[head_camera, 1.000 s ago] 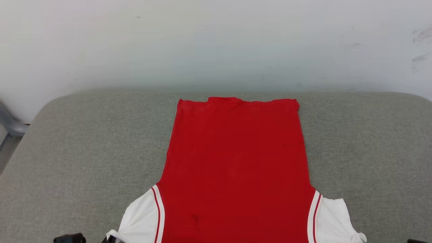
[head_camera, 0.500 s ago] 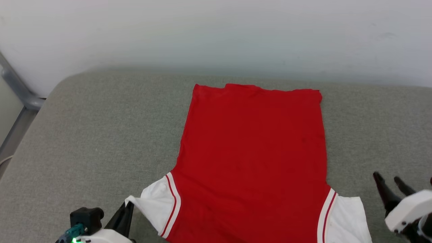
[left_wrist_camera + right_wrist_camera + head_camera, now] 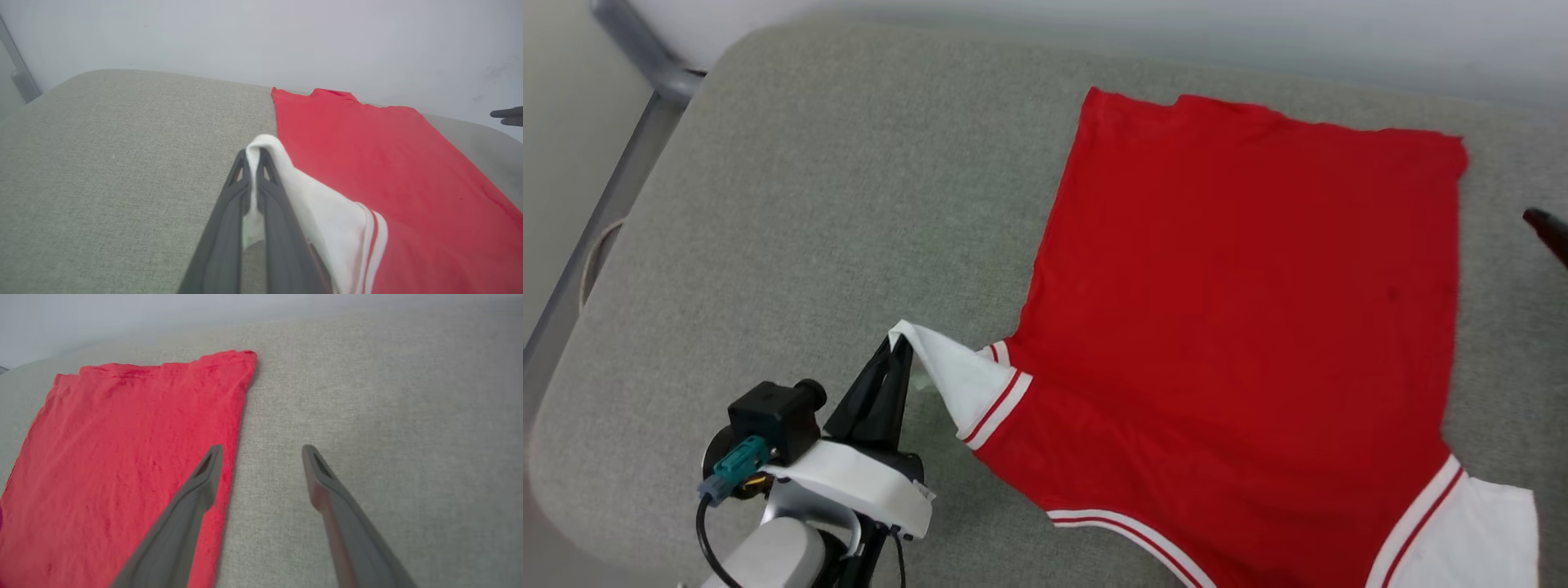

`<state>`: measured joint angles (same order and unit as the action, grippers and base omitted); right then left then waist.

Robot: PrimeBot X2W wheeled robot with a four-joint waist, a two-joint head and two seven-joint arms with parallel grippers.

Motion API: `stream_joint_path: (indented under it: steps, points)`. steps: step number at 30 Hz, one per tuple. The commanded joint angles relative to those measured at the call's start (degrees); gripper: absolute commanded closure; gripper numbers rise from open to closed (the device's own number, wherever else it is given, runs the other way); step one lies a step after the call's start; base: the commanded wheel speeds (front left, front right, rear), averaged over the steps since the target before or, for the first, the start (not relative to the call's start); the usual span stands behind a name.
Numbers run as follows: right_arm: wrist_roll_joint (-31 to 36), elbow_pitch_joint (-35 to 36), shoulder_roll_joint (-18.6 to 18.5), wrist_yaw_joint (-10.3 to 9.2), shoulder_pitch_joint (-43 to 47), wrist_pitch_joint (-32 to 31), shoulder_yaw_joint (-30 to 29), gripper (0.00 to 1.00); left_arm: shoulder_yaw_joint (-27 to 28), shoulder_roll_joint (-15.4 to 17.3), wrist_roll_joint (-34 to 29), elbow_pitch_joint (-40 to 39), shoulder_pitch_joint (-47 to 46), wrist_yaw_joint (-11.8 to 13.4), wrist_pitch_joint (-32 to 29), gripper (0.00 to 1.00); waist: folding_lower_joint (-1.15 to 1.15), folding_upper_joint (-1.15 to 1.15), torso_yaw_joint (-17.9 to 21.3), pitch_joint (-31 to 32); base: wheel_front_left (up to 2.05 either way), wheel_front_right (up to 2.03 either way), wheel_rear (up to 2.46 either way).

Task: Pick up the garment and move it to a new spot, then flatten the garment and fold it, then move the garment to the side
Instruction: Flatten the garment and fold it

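Left pincer (image 3: 253, 152) closed on garment (image 3: 388, 163) sleeve tip

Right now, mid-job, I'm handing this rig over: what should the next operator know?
Left claw: shut on the tip of one white sleeve, raised off the grey fabric cushion.
Right claw: open, empty, over the opposite side edge of the red jersey shirt with white short sleeves.
Done: shirt spread mostly flat, plain red side up.
Left: fold sleeves and body, then move it aside.
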<state>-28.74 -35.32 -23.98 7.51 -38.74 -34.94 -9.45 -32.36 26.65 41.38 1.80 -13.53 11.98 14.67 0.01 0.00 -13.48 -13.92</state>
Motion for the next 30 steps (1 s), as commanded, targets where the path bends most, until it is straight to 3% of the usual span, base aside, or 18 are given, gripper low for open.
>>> stream_joint_path:
  steps: [1,7,12,17,21,23,24,25,30]
  points:
    - [1.6,-1.6,-0.7,-0.04,-3.7,-2.8,0.3,0.0,0.2,-0.7,-0.6,-0.7,-1.5,-0.2,0.3,1.0,-0.01,0.0,-4.4,-5.5,0.0,0.0,0.0]
    - [7.0,-5.4,-1.4,-0.04,-15.3,-10.0,-0.1,0.0,0.2,-3.3,-2.6,-3.5,-3.8,-1.4,0.5,1.0,-0.01,0.0,-7.4,-11.3,0.0,0.0,0.0]
    - [11.1,-6.1,-1.7,-0.04,-21.2,-11.6,1.2,0.0,1.0,-5.3,-4.3,-4.9,-5.1,-2.9,0.6,1.0,-0.01,0.0,-9.2,-15.5,0.0,0.0,0.0]
    - [13.4,-8.7,-1.7,-0.04,-22.7,-13.7,1.2,0.0,2.8,-7.2,-6.2,-5.5,-5.1,-3.9,0.6,1.0,-0.01,0.0,-9.7,-18.1,0.0,0.0,0.0]
    - [15.3,-13.1,-0.6,-0.08,-19.5,-19.1,0.4,0.0,3.9,-8.8,-7.2,-4.8,-4.0,-5.1,0.6,1.0,-0.01,0.0,-9.6,-18.6,0.0,0.0,0.0]
    - [15.9,-14.6,0.1,-0.09,-18.1,-22.0,0.0,0.61,4.5,-9.3,-7.7,-4.5,-3.6,-5.6,0.6,1.0,-0.01,0.0,-9.6,-18.7,0.0,0.0,0.0]
    - [16.3,-14.6,0.2,-0.09,-17.7,-22.5,-0.4,0.76,4.7,-9.7,-8.0,-4.3,-3.5,-5.9,0.6,1.0,-0.01,0.0,-9.7,-18.8,0.0,0.0,0.0]
    - [16.4,-14.6,0.4,-0.09,-17.4,-23.0,-0.7,1.0,5.0,-9.9,-8.2,-4.2,-3.4,-6.1,0.6,1.0,-0.01,0.0,-9.8,-18.8,0.0,0.0,0.0]
    - [16.4,-11.4,-0.4,-0.06,-18.7,-21.3,-1.2,1.0,6.4,-10.7,-9.1,-2.6,-2.9,-6.9,0.6,1.0,-0.01,0.0,-10.0,-17.3,0.0,0.0,0.0]
